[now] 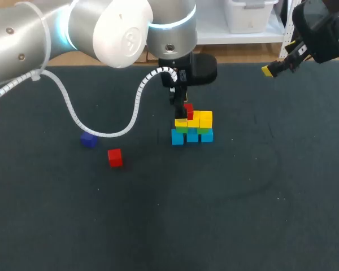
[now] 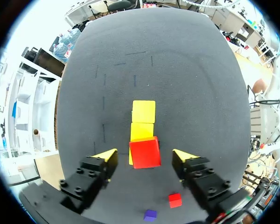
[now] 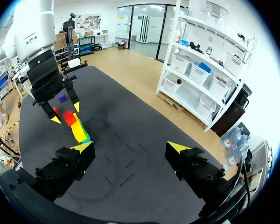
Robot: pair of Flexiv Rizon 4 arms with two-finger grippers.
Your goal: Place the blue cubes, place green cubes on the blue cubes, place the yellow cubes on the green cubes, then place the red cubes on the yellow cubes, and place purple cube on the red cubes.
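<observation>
A small wall of cubes stands mid-table: blue cubes at the bottom, green cubes on them, yellow cubes above. One red cube rests on the yellow cube at the wall's left end. My left gripper hangs straight over it, open; in the left wrist view the red cube lies between the fingers of the gripper with a gap on each side. A second red cube and the purple cube lie loose to the left. My right gripper is open and holds nothing.
My left arm's white cable loops low over the table near the loose cubes. My right arm is raised at the far right corner, well away from the wall of cubes. The dark mat spreads wide in front.
</observation>
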